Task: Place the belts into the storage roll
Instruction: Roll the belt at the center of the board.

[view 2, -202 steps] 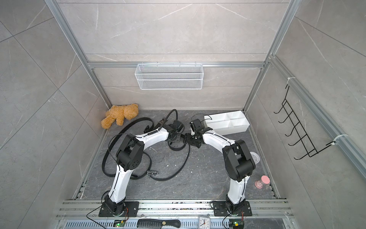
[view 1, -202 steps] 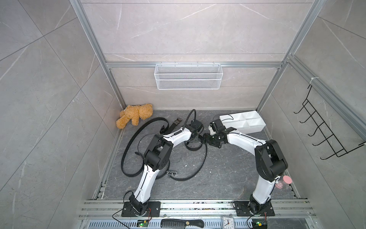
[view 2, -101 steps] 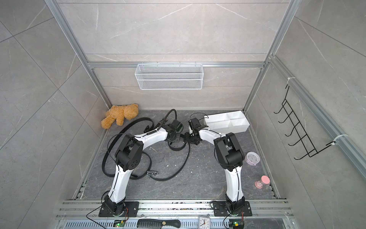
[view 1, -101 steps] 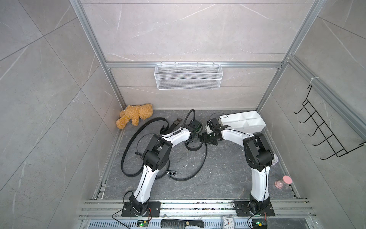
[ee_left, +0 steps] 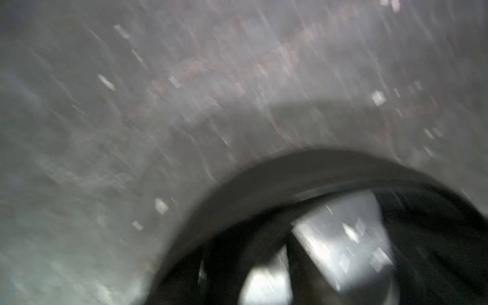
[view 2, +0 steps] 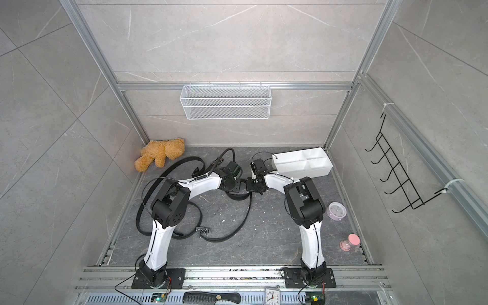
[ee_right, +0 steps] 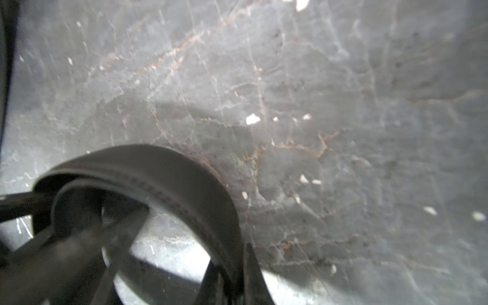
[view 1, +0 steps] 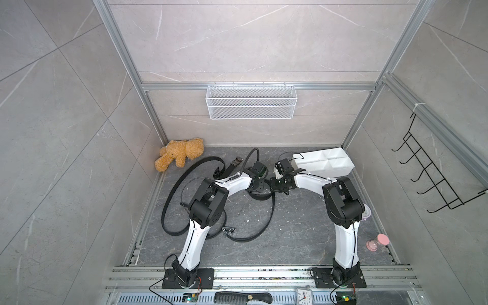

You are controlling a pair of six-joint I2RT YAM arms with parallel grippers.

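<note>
Arms (view 1: 232,183) arched inward, meeting (seemingly) — over belt (view 1: 260,198)

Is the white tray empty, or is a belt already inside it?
Empty: the tray shows only white compartments; the belts lie outside it.

1. left wrist view is smeared by motion blur; the coiled belt (ee_left: 303,174) runs off its edge.
2. in a top view the right arm (view 1: 343,200) hides most of the lilac clock (view 1: 367,212).
3. left gripper (view 1: 260,188) jaws (dark on dark) are unreadable in both top views.
</note>
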